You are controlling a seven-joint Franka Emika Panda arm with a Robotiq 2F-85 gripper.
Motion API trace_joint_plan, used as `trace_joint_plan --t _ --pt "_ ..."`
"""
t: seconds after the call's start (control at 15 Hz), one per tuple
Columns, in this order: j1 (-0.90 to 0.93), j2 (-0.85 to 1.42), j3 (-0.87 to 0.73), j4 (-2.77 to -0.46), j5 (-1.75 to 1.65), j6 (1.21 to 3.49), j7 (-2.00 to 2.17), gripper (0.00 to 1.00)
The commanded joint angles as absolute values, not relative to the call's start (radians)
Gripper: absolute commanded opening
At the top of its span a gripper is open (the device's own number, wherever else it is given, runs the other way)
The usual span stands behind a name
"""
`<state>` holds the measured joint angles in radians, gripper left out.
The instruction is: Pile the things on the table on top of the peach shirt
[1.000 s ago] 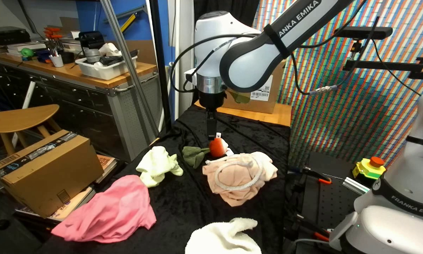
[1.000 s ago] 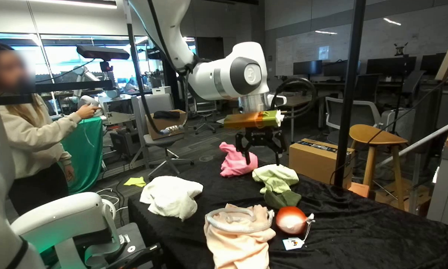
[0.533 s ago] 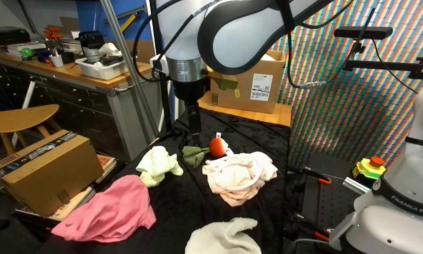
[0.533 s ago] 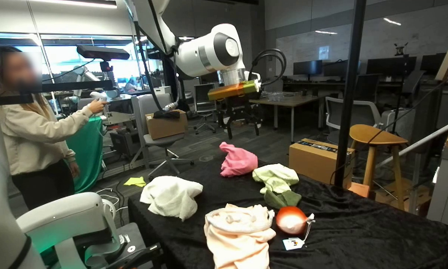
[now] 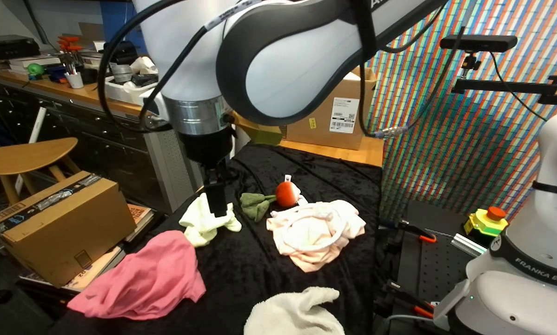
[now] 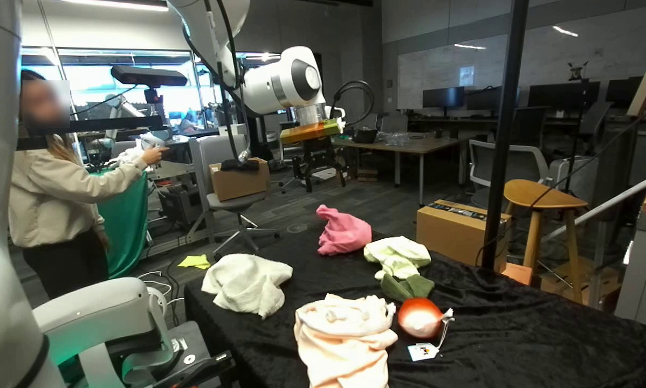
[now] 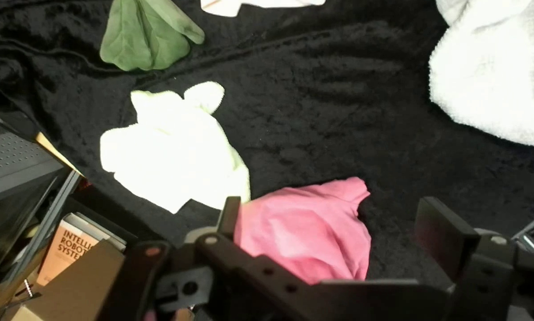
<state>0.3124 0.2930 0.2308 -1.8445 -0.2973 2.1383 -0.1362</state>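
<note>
My gripper [image 7: 338, 223] is open and holds nothing. It hangs above the black-covered table [image 5: 241, 274], and in the wrist view the bright pink garment [image 7: 302, 227] shows below, between the fingers. The pale yellow-white cloth [image 7: 173, 151] lies beside the garment; in an exterior view my gripper [image 5: 218, 211] partly covers it. A white cloth [image 6: 247, 283] is on the table's other side. The peach shirt [image 5: 306, 258] sits bunched up with a pale cord ring [image 5: 326, 244] on top. Close to it is a red onion-like toy [image 6: 420, 318], next to a dark green leaf-like piece [image 6: 407, 287].
A cardboard box [image 5: 64, 228] rests on books past the pink garment's edge of the table. Another box [image 5: 339, 111] stands at the far end. A dark upright post [image 6: 503, 134] rises beside the table. A person [image 6: 59, 188] stands in the background.
The open gripper has travelled from near the yellow-white cloth and toy towards the pink garment, rising first. The cloths and the toy lie where they were.
</note>
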Motion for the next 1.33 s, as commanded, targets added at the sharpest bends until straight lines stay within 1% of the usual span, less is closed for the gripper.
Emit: trace_joint_plan --t 0.0,0.67,1.27 --pt "0.362 0.401 0.234 -1.712 -0.338 2.115 -0.081 1.00" --pt "0.485 0.656 0.182 -1.477 -0.401 2.209 0.058 1.00" --pt "0.482 0.840 0.147 -1.301 -0.338 2.210 0.076 1.00"
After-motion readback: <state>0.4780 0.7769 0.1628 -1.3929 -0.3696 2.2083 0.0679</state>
